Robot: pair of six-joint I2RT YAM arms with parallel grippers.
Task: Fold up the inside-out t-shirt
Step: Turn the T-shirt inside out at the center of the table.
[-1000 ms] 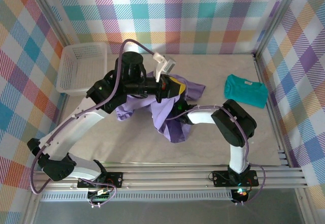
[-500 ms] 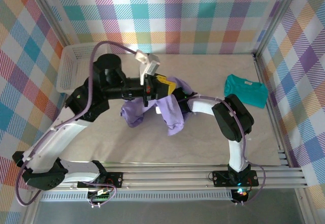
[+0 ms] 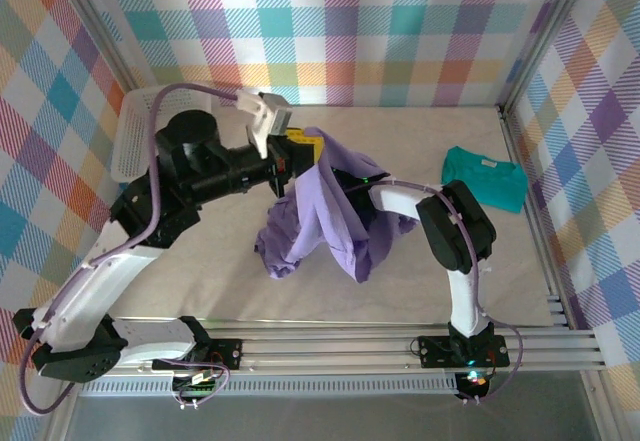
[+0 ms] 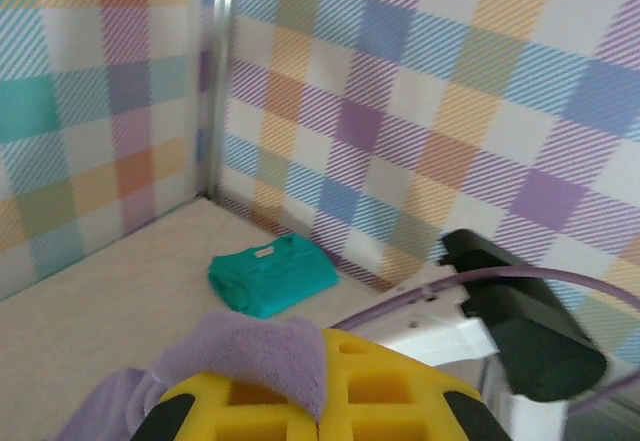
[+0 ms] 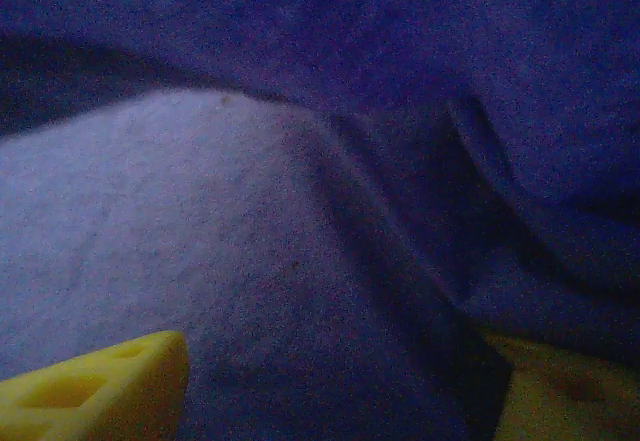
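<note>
Left pincer (image 4: 318, 401): clamped on t-shirt (image 3: 320, 221) | right pincer (image 5: 340, 381): jaws apart under it

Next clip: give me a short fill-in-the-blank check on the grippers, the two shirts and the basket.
1. The left gripper is ____ on the inside-out t-shirt.
2. The right gripper, tucked under that shirt, has its jaws ____.
3. The teal t-shirt lies on the table's ____ side.
4. The white basket sits in the far ____ corner.

Missing words: shut; open; right; left.
</note>
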